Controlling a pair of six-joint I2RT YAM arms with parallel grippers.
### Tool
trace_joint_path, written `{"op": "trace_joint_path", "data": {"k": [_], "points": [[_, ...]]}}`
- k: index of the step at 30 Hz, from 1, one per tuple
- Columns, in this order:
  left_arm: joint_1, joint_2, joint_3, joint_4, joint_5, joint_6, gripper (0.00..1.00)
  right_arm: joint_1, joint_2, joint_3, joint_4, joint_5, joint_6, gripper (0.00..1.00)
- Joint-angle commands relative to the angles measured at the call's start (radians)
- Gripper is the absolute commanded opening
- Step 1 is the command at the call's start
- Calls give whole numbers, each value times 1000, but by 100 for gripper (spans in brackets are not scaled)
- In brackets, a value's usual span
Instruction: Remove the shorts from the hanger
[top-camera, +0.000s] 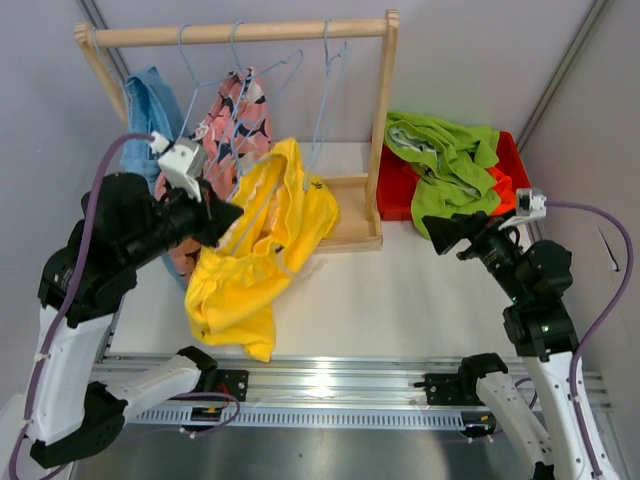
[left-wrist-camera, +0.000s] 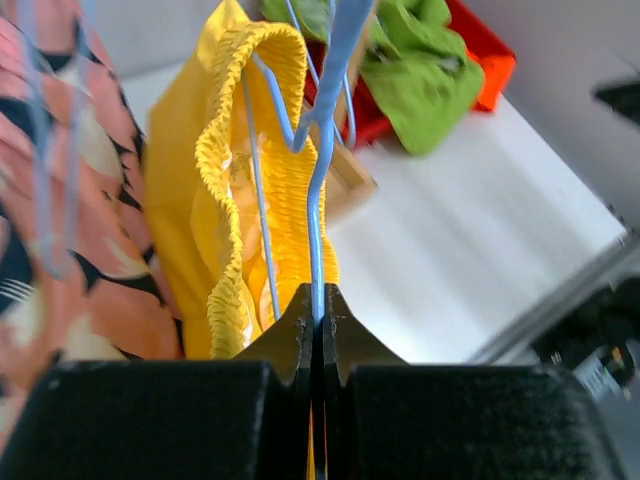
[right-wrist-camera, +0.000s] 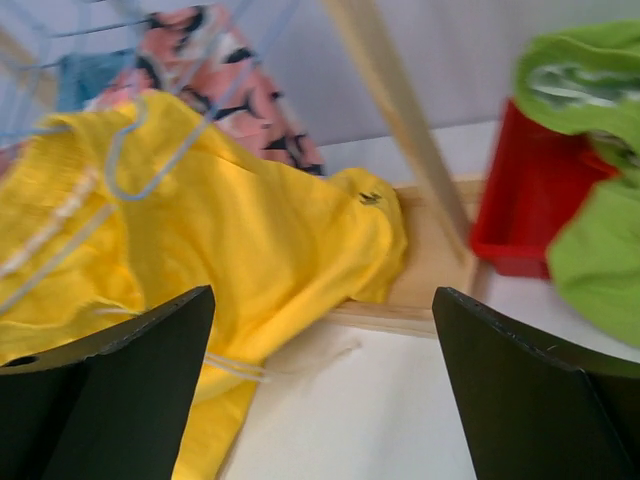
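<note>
Right now the left gripper (left-wrist-camera: 318, 315) is clamped on the thin light-blue wire hanger (left-wrist-camera: 316, 230) carrying the soft yellow fabric shorts (top-camera: 250, 260), which droop before the wooden rack (top-camera: 385, 120), while the right gripper (right-wrist-camera: 322, 330) hangs spread wide over the white surface (top-camera: 400, 290).

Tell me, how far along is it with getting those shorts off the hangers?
Done: lime green shorts lie over the red bin. In hand: the left tool is shut on the blue hanger threaded through the yellow shorts; the right tool stands open nearby. Left: the pink printed shorts and light blue shorts hang on the rack.
</note>
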Motion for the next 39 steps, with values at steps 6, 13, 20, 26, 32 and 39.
{"op": "trace_joint_path", "data": {"k": [6, 13, 20, 26, 32, 39], "points": [[-70, -223, -119, -9, 282, -10, 0, 161, 145, 198, 120, -325, -3, 99], [-122, -270, -103, 31, 452, -59, 0, 443, 271, 301, 33, -58, -134, 100], [-179, -289, -70, 39, 460, -77, 0, 558, 343, 344, 50, 80, -182, 100], [-185, -281, -35, 37, 434, -77, 0, 572, 331, 287, 107, 100, -152, 99], [-185, -251, 3, 34, 426, -77, 0, 578, 302, 195, 209, 82, -102, 99], [-185, -237, 16, 45, 452, -91, 0, 617, 377, 158, 331, 59, -81, 99]]}}
